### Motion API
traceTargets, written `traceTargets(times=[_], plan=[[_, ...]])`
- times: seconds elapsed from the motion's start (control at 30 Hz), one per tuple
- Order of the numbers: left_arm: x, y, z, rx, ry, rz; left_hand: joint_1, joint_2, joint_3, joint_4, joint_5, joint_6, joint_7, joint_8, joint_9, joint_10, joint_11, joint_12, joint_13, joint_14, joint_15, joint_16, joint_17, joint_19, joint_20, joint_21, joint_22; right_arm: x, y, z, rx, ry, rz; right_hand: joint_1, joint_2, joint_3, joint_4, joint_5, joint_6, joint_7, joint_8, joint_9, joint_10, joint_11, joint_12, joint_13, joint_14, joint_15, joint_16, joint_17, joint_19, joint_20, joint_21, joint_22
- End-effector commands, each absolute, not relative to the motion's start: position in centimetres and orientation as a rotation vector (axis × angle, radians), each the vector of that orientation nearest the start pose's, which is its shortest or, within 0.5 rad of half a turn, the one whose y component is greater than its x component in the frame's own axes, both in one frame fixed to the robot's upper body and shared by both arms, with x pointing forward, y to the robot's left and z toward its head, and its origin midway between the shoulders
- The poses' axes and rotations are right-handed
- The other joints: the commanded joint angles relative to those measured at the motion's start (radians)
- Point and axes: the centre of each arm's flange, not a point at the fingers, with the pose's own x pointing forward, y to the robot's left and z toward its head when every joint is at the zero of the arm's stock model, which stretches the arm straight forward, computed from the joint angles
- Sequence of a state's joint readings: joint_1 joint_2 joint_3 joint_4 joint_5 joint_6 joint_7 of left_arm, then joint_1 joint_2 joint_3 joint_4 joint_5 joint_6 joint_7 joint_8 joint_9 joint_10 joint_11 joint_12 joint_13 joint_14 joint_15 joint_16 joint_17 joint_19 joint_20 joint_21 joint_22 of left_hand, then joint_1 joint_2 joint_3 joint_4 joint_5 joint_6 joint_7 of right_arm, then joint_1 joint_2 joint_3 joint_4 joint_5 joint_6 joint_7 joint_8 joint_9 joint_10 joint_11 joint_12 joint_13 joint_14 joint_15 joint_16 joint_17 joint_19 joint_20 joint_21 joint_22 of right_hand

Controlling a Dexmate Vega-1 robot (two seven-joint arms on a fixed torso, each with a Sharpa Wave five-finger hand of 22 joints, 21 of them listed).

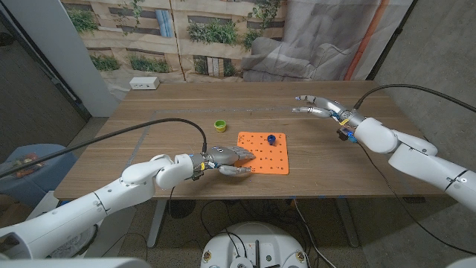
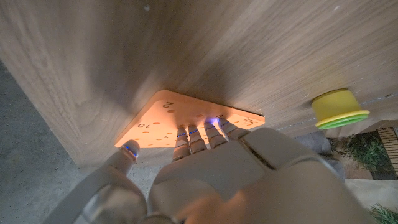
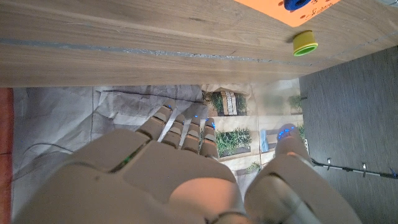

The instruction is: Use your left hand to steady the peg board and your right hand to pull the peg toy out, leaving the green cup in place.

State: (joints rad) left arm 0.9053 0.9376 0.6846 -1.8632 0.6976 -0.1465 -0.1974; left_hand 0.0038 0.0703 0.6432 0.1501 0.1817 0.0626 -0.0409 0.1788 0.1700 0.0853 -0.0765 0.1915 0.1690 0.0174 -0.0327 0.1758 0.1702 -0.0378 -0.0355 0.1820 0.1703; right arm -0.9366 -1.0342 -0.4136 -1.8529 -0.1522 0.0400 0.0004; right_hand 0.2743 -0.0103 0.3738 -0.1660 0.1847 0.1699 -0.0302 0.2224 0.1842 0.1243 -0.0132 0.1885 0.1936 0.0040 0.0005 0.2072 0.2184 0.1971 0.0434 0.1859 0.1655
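A wooden table (image 1: 335, 167) stands before a backdrop printed with a plank fence and plants; a white box (image 1: 144, 83) sits at its far left corner. The orange peg board (image 1: 269, 158) lies near the middle of the table, with the blue peg toy (image 1: 272, 138) standing in it toward the far edge; the green cup (image 1: 220, 126) stands apart, just beyond the board's far left corner. The left hand (image 1: 229, 161) rests on the board's near left edge; the left wrist view shows its fingertips (image 2: 198, 132) pressed on the board's surface beside printed numerals. The right hand (image 1: 321, 107) hangs in the air well to the right of the board, holding nothing, fingers spread and extended; the right wrist view confirms nothing in its grasp and shows the cup and peg toy far beyond it.
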Motion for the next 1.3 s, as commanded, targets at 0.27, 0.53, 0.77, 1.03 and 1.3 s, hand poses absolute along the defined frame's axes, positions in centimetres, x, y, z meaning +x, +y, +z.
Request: traceTargets(times=[0.27, 0.53, 0.77, 1.03, 1.3], plan=[[55.4, 17.4, -10.4, 1.756, -0.640, -0.524, 0.005, 0.066, -0.001, -0.005, 0.008, 0.003, 0.001, 0.006, 0.002, 0.015, 0.010, 0.003, 0.006, 0.007, -0.084, 0.004, 0.000, -0.001, -0.168, 0.007, 0.002, 55.1, -25.3, 3.7, -1.529, -0.579, 0.204, 0.074, -0.007, 0.025, -0.019, 0.021, -0.007, -0.009, 0.007, 0.008, -0.043, 0.004, -0.008, 0.004, -0.025, 0.033, -0.004, -0.001, -0.013, 0.010, -0.003, 0.004], [55.7, 17.2, -10.4, 1.748, -0.632, -0.523, 0.007, 0.068, 0.001, -0.007, 0.009, 0.005, 0.000, 0.007, 0.002, 0.014, 0.011, 0.001, 0.006, 0.007, -0.084, 0.003, 0.000, -0.002, -0.167, 0.007, 0.002, 55.3, -24.0, 3.7, -1.627, -0.514, 0.240, 0.105, -0.017, 0.032, -0.021, 0.026, -0.015, 0.002, 0.007, 0.010, -0.063, 0.009, -0.008, 0.005, -0.041, 0.047, -0.007, -0.001, -0.023, 0.004, -0.005, 0.003], [56.2, 17.0, -10.2, 1.747, -0.633, -0.530, 0.009, 0.072, 0.003, -0.010, 0.009, 0.007, 0.000, 0.007, 0.002, 0.013, 0.010, 0.000, 0.006, 0.006, -0.083, 0.002, 0.000, -0.003, -0.166, 0.007, 0.002, 55.4, -22.8, 3.3, -1.689, -0.481, 0.271, 0.126, -0.029, 0.035, -0.020, 0.028, -0.029, 0.002, 0.006, 0.013, -0.076, 0.014, -0.008, 0.006, -0.052, 0.056, -0.007, 0.000, -0.036, 0.012, -0.006, 0.003], [56.4, 16.9, -10.1, 1.748, -0.635, -0.543, 0.011, 0.075, 0.005, -0.012, 0.009, 0.008, 0.001, 0.007, 0.002, 0.013, 0.009, -0.001, 0.006, 0.006, -0.082, 0.002, -0.001, -0.004, -0.165, 0.007, 0.002, 55.4, -21.4, 3.2, -1.745, -0.465, 0.286, 0.137, -0.035, 0.037, -0.018, 0.029, -0.030, 0.002, 0.008, 0.014, -0.085, 0.013, -0.008, 0.006, -0.059, 0.063, -0.007, 0.001, -0.040, 0.020, -0.005, 0.003], [56.6, 16.9, -10.0, 1.752, -0.636, -0.551, 0.012, 0.078, 0.008, -0.014, 0.009, 0.008, 0.001, 0.007, 0.002, 0.014, 0.010, -0.001, 0.006, 0.005, -0.083, 0.001, -0.001, -0.004, -0.165, 0.007, 0.002, 55.6, -20.2, 3.1, -1.757, -0.457, 0.285, 0.154, -0.043, 0.039, -0.017, 0.031, -0.005, -0.003, 0.023, 0.017, -0.087, 0.013, -0.004, 0.007, -0.052, 0.067, -0.001, 0.003, -0.030, 0.025, 0.000, 0.004]])
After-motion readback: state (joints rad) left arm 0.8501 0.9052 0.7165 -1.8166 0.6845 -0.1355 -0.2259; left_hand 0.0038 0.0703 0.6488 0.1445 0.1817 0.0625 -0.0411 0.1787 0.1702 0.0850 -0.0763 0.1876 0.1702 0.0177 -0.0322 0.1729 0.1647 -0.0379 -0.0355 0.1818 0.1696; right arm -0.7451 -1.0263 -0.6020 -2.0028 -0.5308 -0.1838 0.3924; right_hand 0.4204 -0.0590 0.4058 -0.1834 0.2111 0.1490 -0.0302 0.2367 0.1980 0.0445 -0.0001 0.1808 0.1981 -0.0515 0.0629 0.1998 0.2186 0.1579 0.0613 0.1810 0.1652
